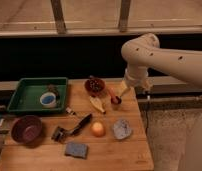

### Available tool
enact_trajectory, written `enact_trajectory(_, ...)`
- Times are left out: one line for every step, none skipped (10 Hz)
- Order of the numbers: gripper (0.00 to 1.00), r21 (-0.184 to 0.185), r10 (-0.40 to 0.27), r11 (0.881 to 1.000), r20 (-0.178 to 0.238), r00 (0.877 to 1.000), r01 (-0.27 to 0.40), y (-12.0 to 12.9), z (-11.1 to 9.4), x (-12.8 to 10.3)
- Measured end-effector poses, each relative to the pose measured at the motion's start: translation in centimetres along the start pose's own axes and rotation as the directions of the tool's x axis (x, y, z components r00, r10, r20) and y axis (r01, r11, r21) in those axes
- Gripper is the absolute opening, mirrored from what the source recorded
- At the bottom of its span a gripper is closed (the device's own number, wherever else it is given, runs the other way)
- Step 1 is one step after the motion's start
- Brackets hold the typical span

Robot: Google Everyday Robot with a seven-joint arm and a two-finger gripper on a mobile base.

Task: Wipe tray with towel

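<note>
The green tray (28, 93) lies at the back left of the wooden table, with a small blue-and-white cup (48, 100) and a dark item inside it. The pale grey-blue towel (122, 129) sits crumpled at the front right, just right of the orange ball (97, 129). My gripper (135, 91) hangs from the white arm above the table's back right edge, well above and behind the towel and far right of the tray. It is open and holds nothing.
A maroon bowl (27, 129) stands front left and a blue-grey sponge (76, 149) front centre. A black brush (74, 127), a banana (97, 104), a dark small bowl (95, 85) and a red utensil (114, 97) lie mid-table. A dark wall and window rail run behind.
</note>
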Motion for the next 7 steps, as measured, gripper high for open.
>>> enact_trajectory(0.80,0.000,0.000,1.000,0.000,1.000,0.000,0.0,0.0,0.0)
enact_trajectory(0.80,0.000,0.000,1.000,0.000,1.000,0.000,0.0,0.0,0.0)
enact_trajectory(0.80,0.001,0.000,1.000,0.002,1.000,0.000,0.0,-0.1,0.0)
enact_trajectory(0.80,0.002,-0.003,1.000,0.003,1.000,0.003,0.1,-0.1,0.0)
enact_trajectory(0.80,-0.014,-0.009,1.000,0.046,0.999,0.010,0.8,-0.1,-0.1)
enact_trajectory(0.80,-0.024,0.001,1.000,0.098,0.995,0.001,1.5,0.1,-0.1)
enact_trajectory(0.80,-0.032,0.019,0.999,0.168,0.986,-0.014,2.8,0.9,-0.5)
